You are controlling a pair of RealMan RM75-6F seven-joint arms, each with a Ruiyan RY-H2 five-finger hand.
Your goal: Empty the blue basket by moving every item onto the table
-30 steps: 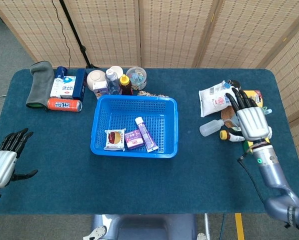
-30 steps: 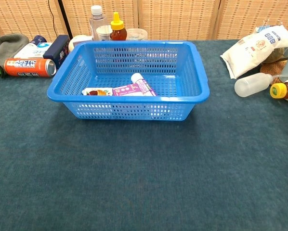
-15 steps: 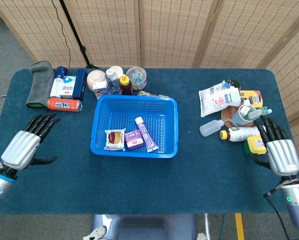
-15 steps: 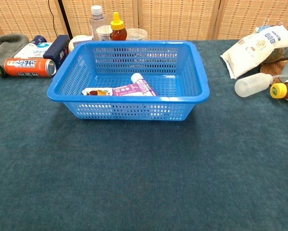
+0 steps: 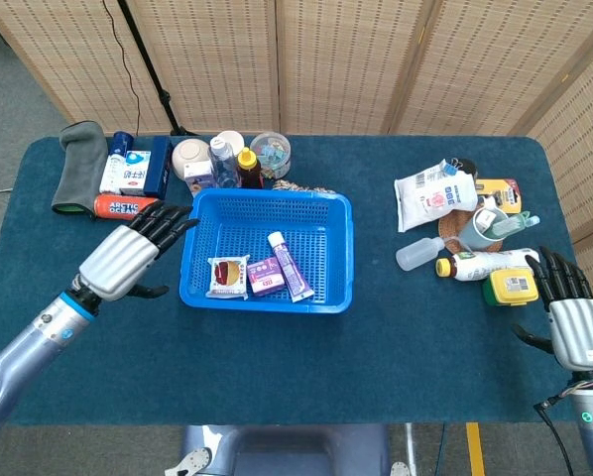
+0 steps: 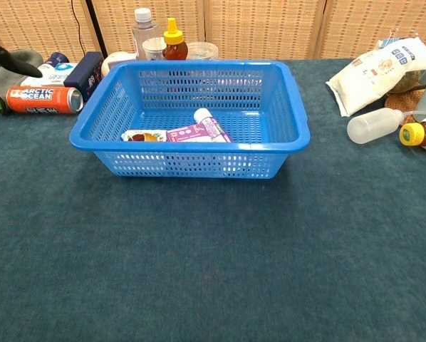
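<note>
The counter (image 5: pixel 376 337), covered in dark blue cloth, carries everything. The blue basket (image 5: pixel 267 210) is taken here as the landmark; it sits left of the counter's middle, and three items are seen lying flat on its floor. A crowd of other goods is set well to the right of the basket, and a red can (image 5: pixel 128 206) with bottles and boxes lies beyond its left and far sides.

The left hand (image 5: pixel 130 254) is held just beside the basket's left wall, fingers apart and stretched toward the rim, with nothing in it. The right hand (image 5: pixel 572 315) is kept far to the right of the basket near the counter's front edge, fingers likewise apart and empty. In the chest view only a dark fingertip of the left hand is caught at the upper left edge.

Inside the basket, the tube (image 5: pixel 290 266) is laid right of centre, its long axis running from the far wall toward the near wall, white cap pointing away from the robot. Just left of it the purple box (image 5: pixel 265 277) is placed, and left of that the square snack packet (image 5: pixel 227 277), nearest the left hand.

The step in hand is judged to be a reach over the left wall. It would be done well if the hand were lifted clear of the rim first, then lowered onto the snack packet from above. The tube is best pinched across its narrow width, not along its length.
</note>
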